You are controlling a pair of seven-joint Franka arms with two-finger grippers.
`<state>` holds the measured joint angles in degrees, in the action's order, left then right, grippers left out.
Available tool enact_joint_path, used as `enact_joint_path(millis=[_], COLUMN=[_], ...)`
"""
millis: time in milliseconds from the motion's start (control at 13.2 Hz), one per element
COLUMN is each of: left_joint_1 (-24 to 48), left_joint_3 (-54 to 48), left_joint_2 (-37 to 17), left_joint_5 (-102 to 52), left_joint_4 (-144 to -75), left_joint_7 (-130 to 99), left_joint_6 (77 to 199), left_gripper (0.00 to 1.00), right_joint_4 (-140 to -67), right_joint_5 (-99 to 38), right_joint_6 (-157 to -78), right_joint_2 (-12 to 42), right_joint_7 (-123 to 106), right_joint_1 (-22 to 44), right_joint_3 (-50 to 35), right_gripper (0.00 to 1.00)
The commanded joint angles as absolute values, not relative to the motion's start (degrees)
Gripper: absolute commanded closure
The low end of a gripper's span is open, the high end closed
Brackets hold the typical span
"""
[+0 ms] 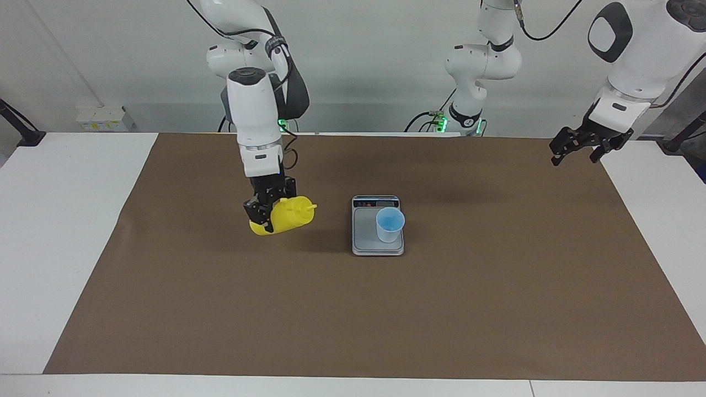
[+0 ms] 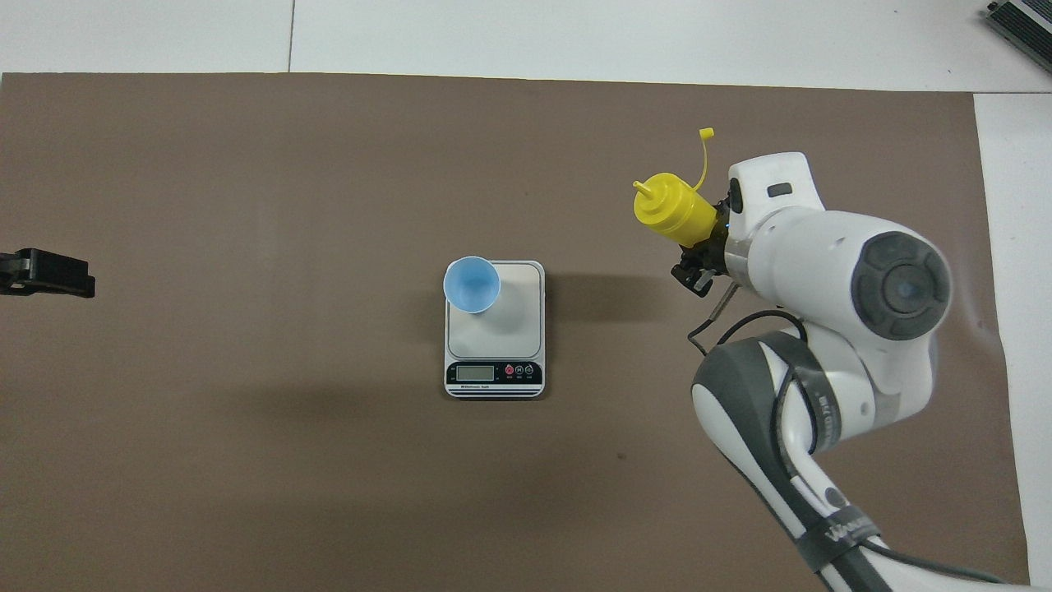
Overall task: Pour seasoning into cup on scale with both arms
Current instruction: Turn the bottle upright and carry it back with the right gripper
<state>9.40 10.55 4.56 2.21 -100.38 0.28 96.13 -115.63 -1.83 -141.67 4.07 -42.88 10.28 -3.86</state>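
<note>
My right gripper [image 1: 263, 216] [image 2: 700, 247] is shut on the yellow seasoning bottle [image 1: 289, 215] [image 2: 672, 208]. It holds the bottle tilted high over the brown mat, with the nozzle toward the scale and the cap strap [image 2: 703, 156] hanging loose. The silver-grey scale [image 1: 364, 234] [image 2: 516, 325] lies mid-mat beside the bottle, its display strip on the edge nearer to the robots. The light blue cup [image 1: 390, 223] [image 2: 471, 284] stands upright on the scale's corner farther from the robots, toward the left arm's end. My left gripper [image 1: 578, 151] [image 2: 45, 274] waits open and empty, raised over the mat's edge at the left arm's end.
The brown mat [image 1: 353, 320] covers most of the white table [image 1: 66, 220]. A small white box [image 1: 102, 118] sits at the table's edge nearest the robots, at the right arm's end. A black clamp [image 1: 25, 135] stands at that corner.
</note>
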Motion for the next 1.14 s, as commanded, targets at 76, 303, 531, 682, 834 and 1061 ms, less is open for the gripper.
enact_joint_path(millis=[76, 303, 531, 682, 834, 1061], left_joint_1=[9.0, 9.0, 9.0, 9.0, 9.0, 9.0], left_joint_3=[10.2, 10.2, 10.2, 10.1, 10.2, 10.1], left_joint_2=[5.1, 5.1, 5.1, 5.1, 5.1, 5.1], left_joint_5=[3.0, 3.0, 3.0, 3.0, 3.0, 3.0], left_joint_4=[-101.0, -101.0, -101.1, -101.0, -101.1, -101.1], left_joint_7=[0.3, 0.3, 0.3, 0.3, 0.3, 0.3], left_joint_6=[96.1, 96.1, 96.1, 96.1, 96.1, 96.2], left_gripper=[0.0, 0.0, 0.0, 0.0, 0.0, 0.0], right_joint_4=[-117.4, -120.1, -122.7, -124.2, -127.2, -130.1], right_joint_5=[-19.2, -39.2, -52.1, -61.1, -69.5, -78.7], right_joint_6=[-142.7, -142.7, -142.7, -142.6, -142.3, -142.1], right_joint_2=[3.0, 4.1, 5.0, 5.3, 5.4, 5.5], right_joint_7=[-59.8, -76.3, -86.9, -94.0, -102.9, -110.8], right_joint_1=[4.1, 0.5, -2.2, -4.1, -5.4, -6.3], right_joint_3=[-4.6, -4.5, -4.5, -4.4, -4.4, -4.4], right_gripper=[0.5, 0.5, 0.49, 0.49, 0.49, 0.49])
